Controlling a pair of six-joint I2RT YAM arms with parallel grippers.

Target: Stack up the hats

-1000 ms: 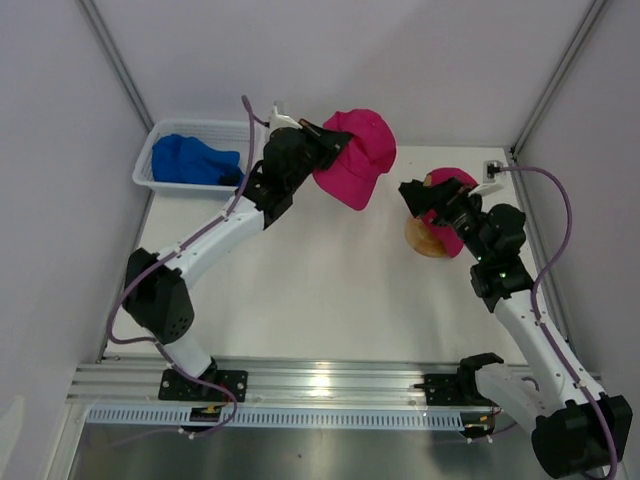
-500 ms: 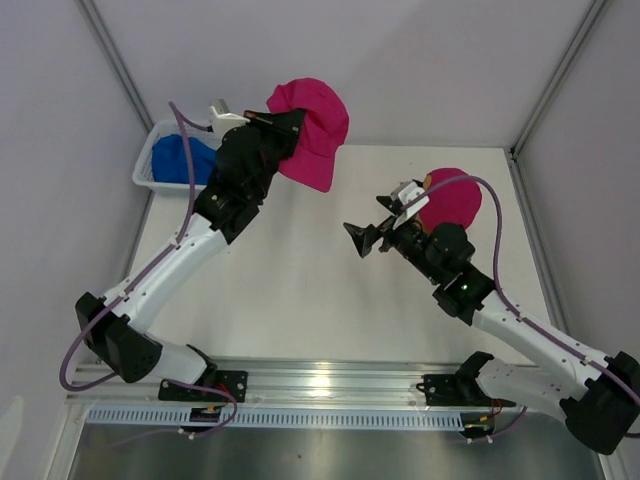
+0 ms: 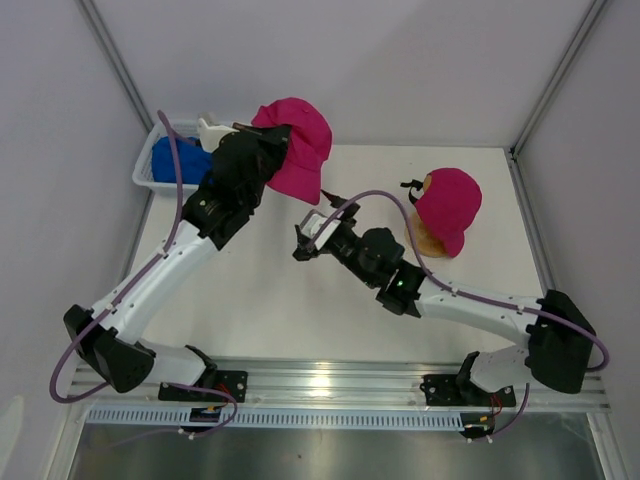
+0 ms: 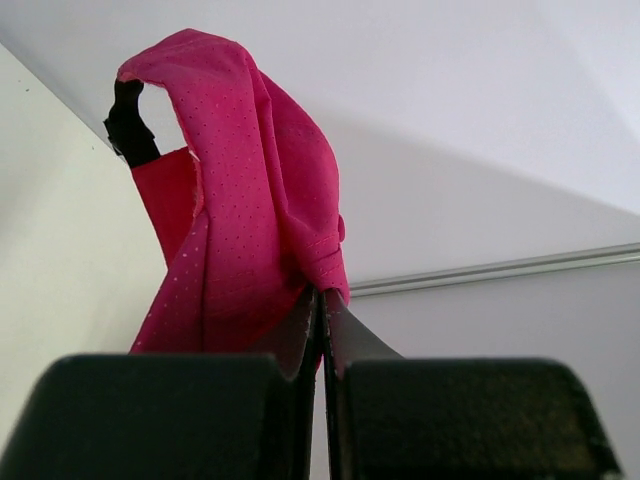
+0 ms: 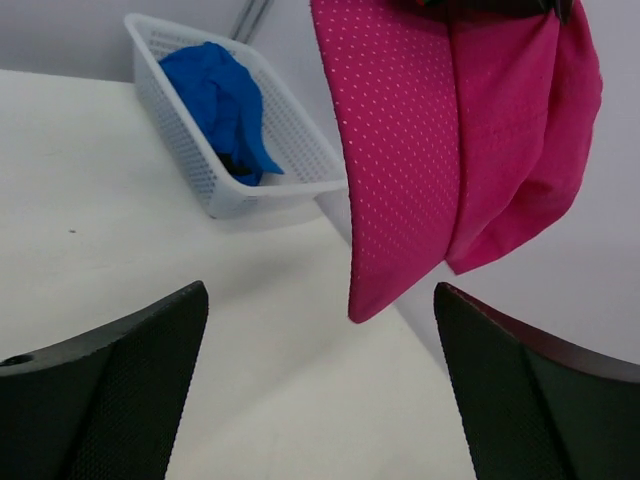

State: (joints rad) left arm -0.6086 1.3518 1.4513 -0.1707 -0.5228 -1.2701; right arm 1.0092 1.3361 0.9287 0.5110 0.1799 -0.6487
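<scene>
We see left hand [image 4: 322, 318] clamped on pink hat [image 4: 240, 210], aloft at 11 o'clock | right hand [image 5: 318, 295] apart | only top view shows second pink hat [image 3: 450, 200] on stand [image 3: 422, 244] at 2 o'clock | blue hats [image 5: 225, 100] in basket [image 5: 192, 160]

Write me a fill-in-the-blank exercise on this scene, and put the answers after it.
1. The cap pinched in the left tool is coloured ___.
2. The right tool has its jaws ___.
3. The blue caps lie in the white mesh ___.
4. The other pink cap sits on the round wooden ___.
Missing words: pink; open; basket; stand.
</scene>
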